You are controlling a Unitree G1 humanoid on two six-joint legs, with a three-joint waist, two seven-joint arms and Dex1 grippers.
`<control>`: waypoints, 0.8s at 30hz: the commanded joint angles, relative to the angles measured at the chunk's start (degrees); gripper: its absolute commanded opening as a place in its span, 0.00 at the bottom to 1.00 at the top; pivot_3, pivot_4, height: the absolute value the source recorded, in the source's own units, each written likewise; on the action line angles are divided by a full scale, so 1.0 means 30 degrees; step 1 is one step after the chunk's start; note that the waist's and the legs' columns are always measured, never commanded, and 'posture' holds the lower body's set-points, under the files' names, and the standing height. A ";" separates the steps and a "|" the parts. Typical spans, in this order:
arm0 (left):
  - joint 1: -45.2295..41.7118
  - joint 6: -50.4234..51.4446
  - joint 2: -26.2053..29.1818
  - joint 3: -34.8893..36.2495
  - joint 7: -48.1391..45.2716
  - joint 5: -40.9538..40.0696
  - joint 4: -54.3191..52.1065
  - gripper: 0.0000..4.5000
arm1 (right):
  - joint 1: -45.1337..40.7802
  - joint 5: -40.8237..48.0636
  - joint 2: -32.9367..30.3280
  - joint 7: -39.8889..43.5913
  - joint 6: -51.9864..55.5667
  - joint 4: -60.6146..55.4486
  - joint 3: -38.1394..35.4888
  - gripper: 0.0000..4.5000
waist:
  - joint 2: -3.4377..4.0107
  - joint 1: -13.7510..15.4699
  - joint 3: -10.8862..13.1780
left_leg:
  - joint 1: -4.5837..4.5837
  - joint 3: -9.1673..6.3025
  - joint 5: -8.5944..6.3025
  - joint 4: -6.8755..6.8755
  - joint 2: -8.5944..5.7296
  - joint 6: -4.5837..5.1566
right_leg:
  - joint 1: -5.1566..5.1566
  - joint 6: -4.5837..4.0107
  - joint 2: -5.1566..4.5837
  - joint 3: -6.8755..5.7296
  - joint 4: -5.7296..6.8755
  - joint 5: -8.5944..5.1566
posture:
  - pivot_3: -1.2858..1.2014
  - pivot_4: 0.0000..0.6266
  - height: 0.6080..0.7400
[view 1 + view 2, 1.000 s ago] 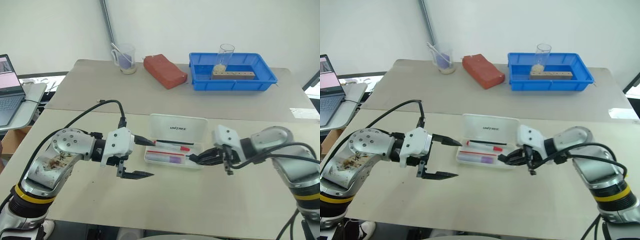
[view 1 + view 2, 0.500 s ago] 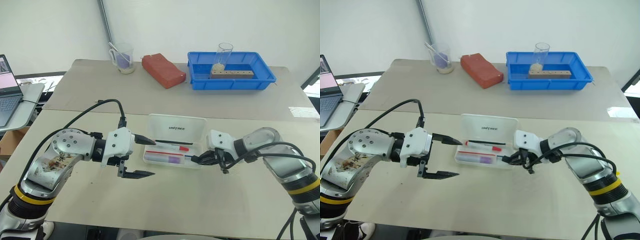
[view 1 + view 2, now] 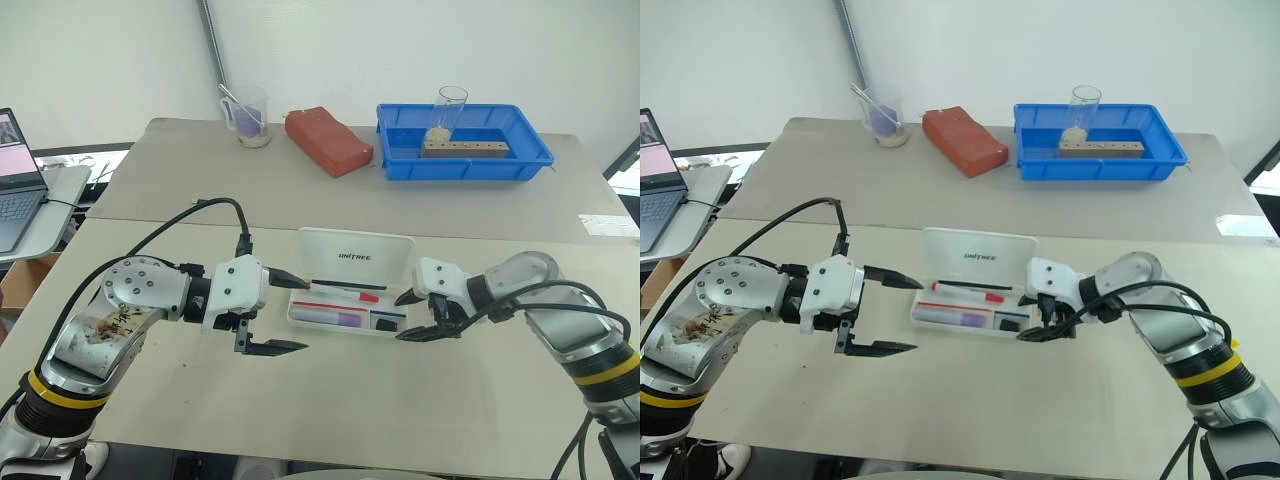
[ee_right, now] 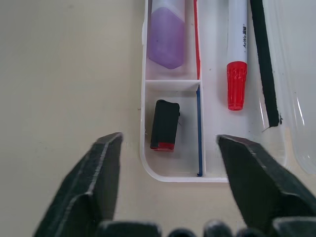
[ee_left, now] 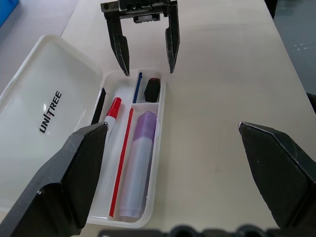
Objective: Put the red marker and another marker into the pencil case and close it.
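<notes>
Both markers are sitting in the pencil case point(image 3: 345, 318) — the red marker point(image 5: 110, 120) in the rear lane, another marker point(image 5: 137, 169), lavender, in the front lane, lid point(image 3: 356, 260) standing open. Right gripper point(image 3: 412, 315) is hovering just off the case's right end with fingers spread and empty; left gripper point(image 3: 285, 313) is waiting at the left end, fingers wide apart, holding nothing. Closing is what's left, I'd say. Best approach: one arm bracing the base against the counter point(image 3: 330, 400), the other reaching behind the lid's free edge and sweeping it forward and down — pushing evenly so the case isn't sliding.
</notes>
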 commanded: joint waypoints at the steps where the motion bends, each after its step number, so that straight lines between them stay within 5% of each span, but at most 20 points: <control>1: -0.0730 -0.0447 0.0285 0.0441 -0.0062 0.0276 0.1045 1.00 | 0.0008 0.2218 -0.0328 -0.0056 0.1694 -0.2056 -0.2373 0.99 | -0.0001 0.0005 0.0001 | 0.0000 0.0000 0.0000 0.0000 0.0000 0.0000 | 0.0001 0.0000 0.0000 0.0001 0.0000 0.0000 | 0.52 0.24 1.00; 9: -0.5237 -0.0083 -0.1778 0.0669 0.2418 0.1575 0.7603 1.00 | 0.1197 0.6404 0.0765 -0.4810 0.7618 -0.6783 -0.7307 0.99 | -0.0049 0.0134 0.0019 | -0.0005 -0.0018 -0.0001 -0.0014 -0.0002 -0.0001 | -0.0076 0.0000 -0.0002 -0.0012 0.0000 0.0001 | 0.52 0.24 1.00; 12: -0.8011 -0.0647 -0.3401 0.0563 0.3082 0.2109 1.1350 0.81 | 0.1188 0.7500 0.1133 -0.6731 0.9519 -0.8156 -0.8883 1.00 | -0.0061 0.0249 0.0016 | -0.0066 -0.0024 0.0002 0.0000 -0.0013 0.0002 | -0.0139 0.0006 -0.0002 -0.0017 0.0016 0.0006 | 0.52 0.24 1.00; 19: -1.1966 -0.4080 -0.6099 -0.0328 0.3802 0.4612 1.8975 0.05 | 0.1178 0.9354 0.2034 -0.9881 1.1504 -0.9816 -1.0315 1.00 | -0.0059 0.0228 0.0007 | -0.0208 -0.0035 0.0006 0.0013 -0.0019 0.0009 | -0.0214 0.0028 0.0035 0.0011 0.0049 0.0025 | 0.52 0.24 1.00; 24: -1.3436 -0.6694 -0.7285 -0.1634 0.3181 0.6642 2.3044 0.02 | -0.0393 1.1437 0.3370 -1.2732 1.3738 -1.0952 -1.1447 1.00 | -0.0051 0.0072 0.0002 | -0.0256 -0.0060 0.0007 0.0011 -0.0019 0.0010 | -0.0266 0.0024 0.0058 0.0023 0.0071 0.0027 | 0.52 0.24 1.00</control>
